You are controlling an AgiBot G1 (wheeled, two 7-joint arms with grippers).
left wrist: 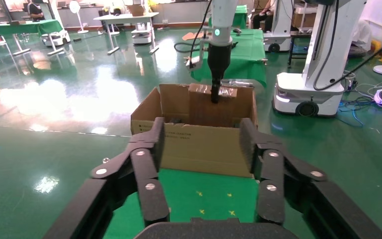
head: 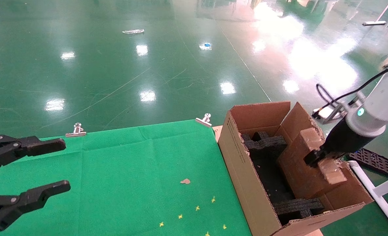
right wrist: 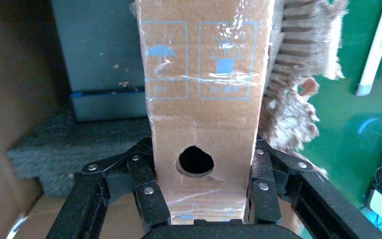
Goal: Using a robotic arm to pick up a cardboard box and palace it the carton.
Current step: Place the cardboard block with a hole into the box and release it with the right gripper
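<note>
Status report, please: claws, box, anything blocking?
Right claw shut on slim brown cardboard box, inside large corrugated carton. Left claw open, parked. Nothing blocking.

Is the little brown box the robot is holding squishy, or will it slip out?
The cardboard box looks stiff: its sides stay flat between the right gripper's fingers. Shiny tape might make it slippery. It's probably light, and one gripper holds it inside the carton.

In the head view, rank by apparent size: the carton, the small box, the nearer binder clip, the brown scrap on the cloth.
1. carton, by far the largest.
2. small box, held by the right gripper inside the carton.
3. binder clip at the cloth's corner.
4. brown scrap, smallest, though it sits nearer the camera than the clip.
</note>
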